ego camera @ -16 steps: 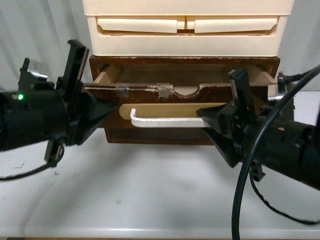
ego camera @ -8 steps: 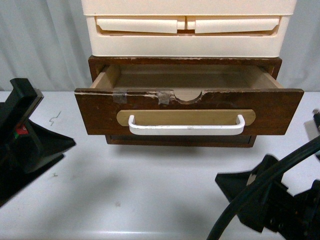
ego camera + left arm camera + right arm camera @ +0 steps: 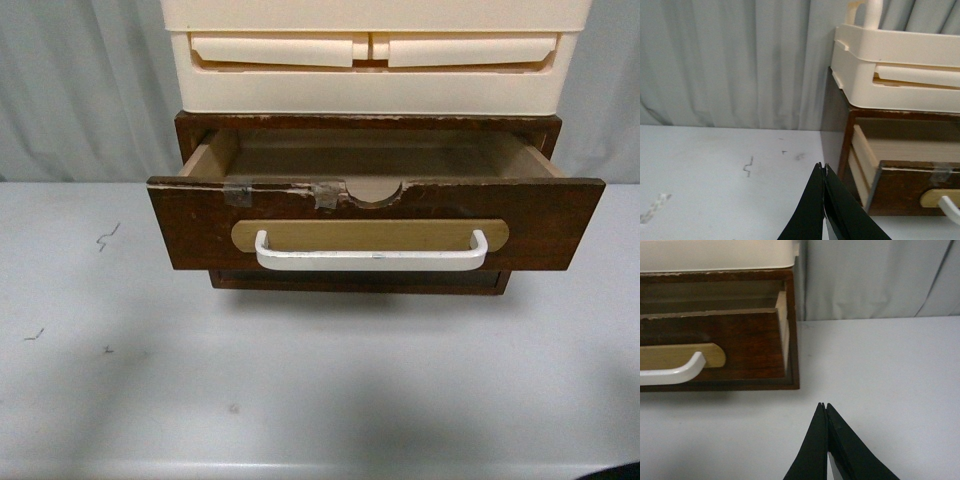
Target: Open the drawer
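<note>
Finds drawer (image 3: 375, 225) standing partway out of brown cabinet (image 3: 370, 122) on tabletop (image 3: 300, 380), beneath cream bins (image 3: 370, 70). Shows white handle (image 3: 370, 262) on tan plate, facing forward, untouched. Finds left jaws pressed together on nothing, above tabletop near cabinet's left side. Finds right jaws likewise closed and empty, near drawer's right end, apart from it.

Left gripper (image 3: 821, 167) fingers pressed together, right gripper (image 3: 823, 406) the same
</note>
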